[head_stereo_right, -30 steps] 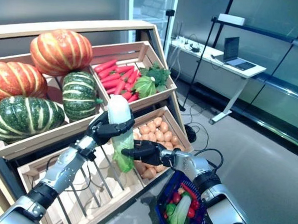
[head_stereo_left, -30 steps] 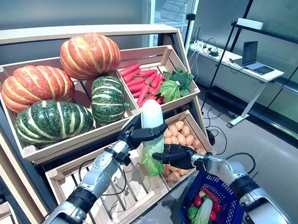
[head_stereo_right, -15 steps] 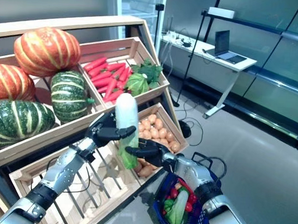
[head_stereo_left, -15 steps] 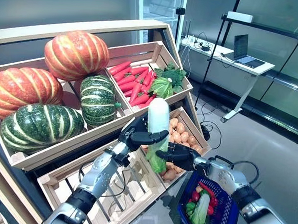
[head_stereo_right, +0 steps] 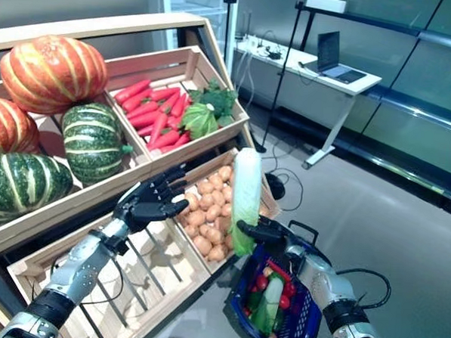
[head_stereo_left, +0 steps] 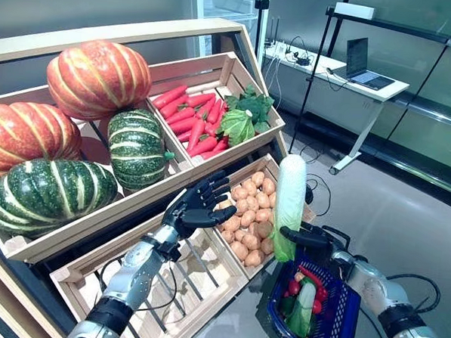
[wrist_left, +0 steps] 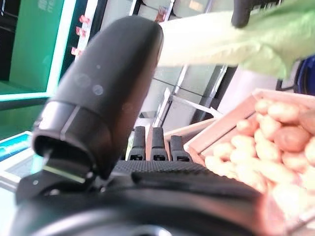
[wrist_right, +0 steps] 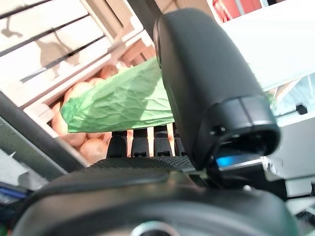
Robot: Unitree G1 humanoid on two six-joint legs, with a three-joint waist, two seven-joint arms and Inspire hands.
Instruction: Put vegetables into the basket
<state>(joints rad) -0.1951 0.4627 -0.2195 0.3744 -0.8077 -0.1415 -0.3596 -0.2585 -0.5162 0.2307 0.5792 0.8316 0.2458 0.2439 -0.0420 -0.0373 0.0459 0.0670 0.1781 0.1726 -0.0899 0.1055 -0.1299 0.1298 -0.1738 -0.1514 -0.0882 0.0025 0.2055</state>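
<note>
- Pumpkins (head_stereo_left: 76, 123), orange and green, fill the upper left crate (head_stereo_left: 25, 242) of the slanted wooden stand.
- Carrots (head_stereo_left: 190, 122) and a leafy cabbage (head_stereo_left: 239, 123) lie in the upper right crate beside them.
- The lower left crate (head_stereo_left: 197, 285) shows only bare slats.
- The left hand (head_stereo_left: 197, 209) hovers over the divide between the two lower crates, fingers spread and straight, holding nothing, just clear of the potatoes.
- Potatoes (head_stereo_left: 247, 223) fill the lower right crate, right beside the left hand's fingertips.
- The cabbage stalk (head_stereo_left: 288, 206), white at the top and green-leaved at the bottom, stands upright in the air past the potato crate's outer corner, above the basket's rim.
- The right hand (head_stereo_left: 313, 238) grips the stalk's leafy lower end, thumb and fingers closed round it.
- The basket (head_stereo_left: 338, 326), blue with a dark handle, stands low below the stalk; it already holds red and green vegetables (head_stereo_left: 303, 298).
- Right of the basket lies open grey floor (head_stereo_left: 404, 224).
- A bench (head_stereo_left: 344, 69) with a laptop (head_stereo_left: 364, 59) stands well back by the glass wall.
</note>
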